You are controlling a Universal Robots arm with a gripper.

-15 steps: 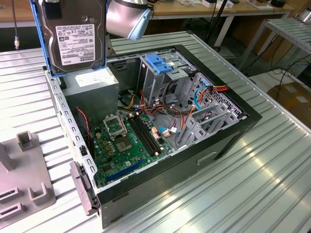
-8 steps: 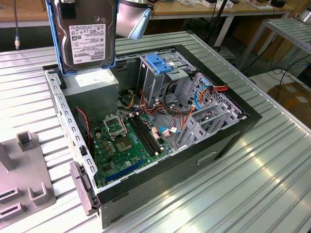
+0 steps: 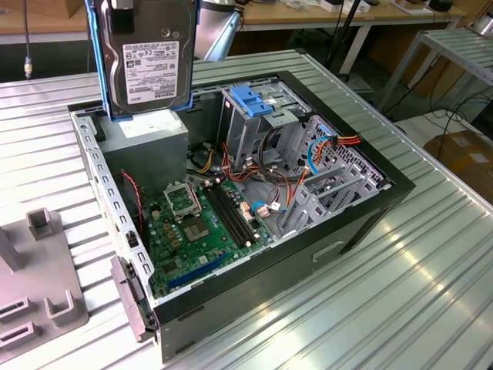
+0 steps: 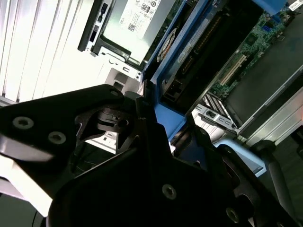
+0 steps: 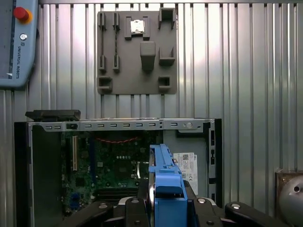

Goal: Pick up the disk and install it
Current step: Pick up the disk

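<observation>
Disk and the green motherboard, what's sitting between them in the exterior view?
In the exterior view, the grey metal box sits between the disk and the motherboard, just below the disk.

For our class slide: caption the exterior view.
The disk hangs upright above the open computer case on a ribbed metal table.

Ribbed metal desk (image 3: 400,293), strong glare on slats twd the exterior view's right. Behind: wooden desk (image 3: 308,17) w/ small items. Right: grey metal rack (image 3: 458,45), cardboard box (image 3: 467,158) on dark floor (image 3: 420,123), prob. cables there.
</observation>
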